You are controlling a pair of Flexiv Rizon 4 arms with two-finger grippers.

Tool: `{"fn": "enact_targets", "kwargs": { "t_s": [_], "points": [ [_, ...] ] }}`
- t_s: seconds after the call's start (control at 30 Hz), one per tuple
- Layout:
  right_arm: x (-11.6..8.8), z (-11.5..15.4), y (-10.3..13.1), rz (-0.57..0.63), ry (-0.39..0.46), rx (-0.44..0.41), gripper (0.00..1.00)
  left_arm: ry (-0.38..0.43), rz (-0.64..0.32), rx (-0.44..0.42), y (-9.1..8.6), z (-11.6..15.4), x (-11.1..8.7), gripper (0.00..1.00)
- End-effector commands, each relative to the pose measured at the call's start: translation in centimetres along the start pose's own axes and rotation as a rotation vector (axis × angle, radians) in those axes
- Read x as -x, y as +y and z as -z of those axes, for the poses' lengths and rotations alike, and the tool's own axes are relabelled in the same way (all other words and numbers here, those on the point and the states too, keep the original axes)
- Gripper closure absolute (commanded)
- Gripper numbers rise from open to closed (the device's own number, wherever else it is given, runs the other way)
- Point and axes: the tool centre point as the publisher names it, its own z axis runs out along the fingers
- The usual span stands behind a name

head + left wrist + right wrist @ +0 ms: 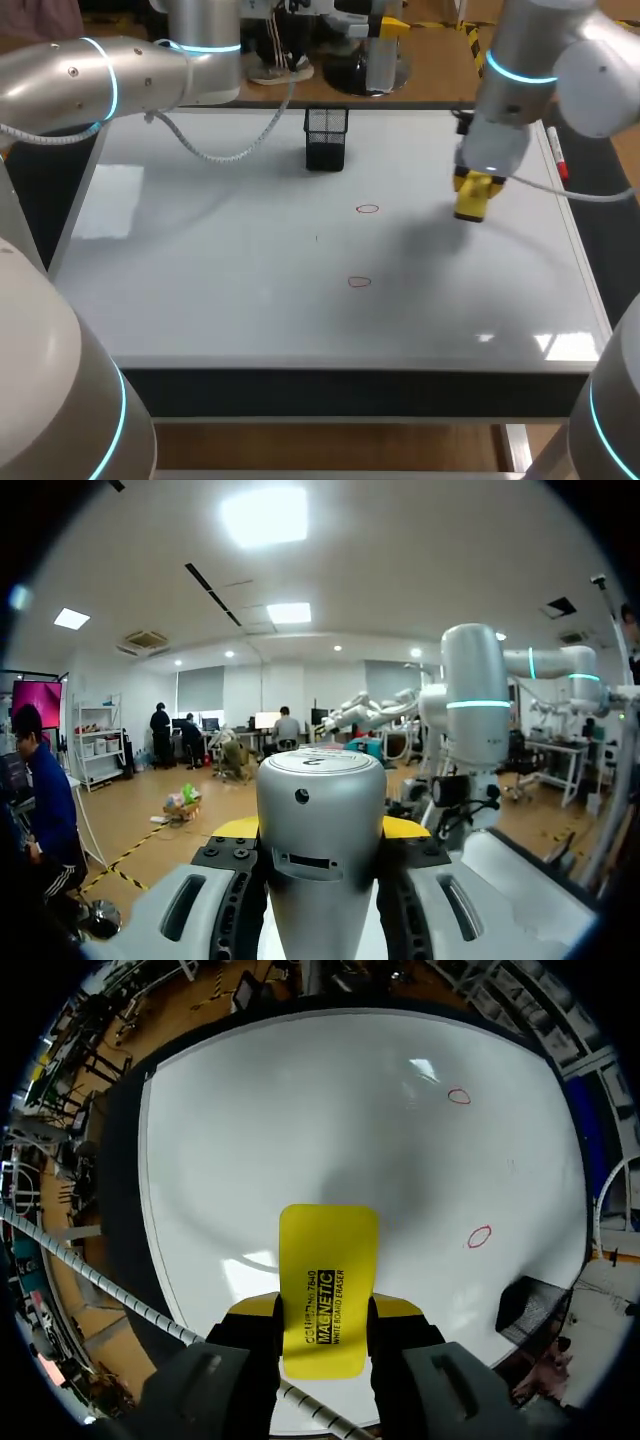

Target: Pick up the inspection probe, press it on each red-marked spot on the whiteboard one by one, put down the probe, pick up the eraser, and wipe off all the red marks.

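Note:
Two small red circles are drawn on the whiteboard, one farther back and one nearer. My right gripper is shut on a yellow eraser, held over the board to the right of the far circle. In the right wrist view the eraser sticks out between the fingers of the right gripper, with both circles ahead and to the side. My left gripper points out at the room, shut on a silver cylindrical probe.
A black mesh holder stands at the back middle of the board. A red marker lies along the board's right edge. My left arm stretches over the back left corner.

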Motion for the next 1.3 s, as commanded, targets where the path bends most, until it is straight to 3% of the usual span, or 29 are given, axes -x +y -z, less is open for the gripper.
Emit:
{"fn": "enact_targets", "kwargs": {
  "t_s": [0.03, 0.27, 0.57, 0.93, 1.3],
  "points": [
    [4.1, -0.7, -0.2, 0.055, 0.031, 0.010, 1.00, 0.003, 0.001, 0.002, -0.1, 0.0, 0.1, 1.00],
    [9.3, -1.0, 0.7, 0.179, 0.033, 0.013, 1.00, 0.003, 0.001, 0.002, -0.1, 0.0, 0.1, 1.00],
    [14.2, -1.4, 2.1, 0.276, 0.022, 0.008, 1.00, 0.003, 0.001, 0.002, -0.1, 0.0, 0.1, 1.00],
    [17.8, -2.6, 3.6, 0.315, 0.002, 0.017, 1.00, 0.003, 0.001, 0.002, -0.1, 0.0, 0.1, 1.00],
    [18.8, -4.3, 3.4, 0.331, 0.003, 0.044, 1.00, 0.003, 0.001, 0.002, -0.1, 0.0, 0.1, 1.00]
  ]
}}
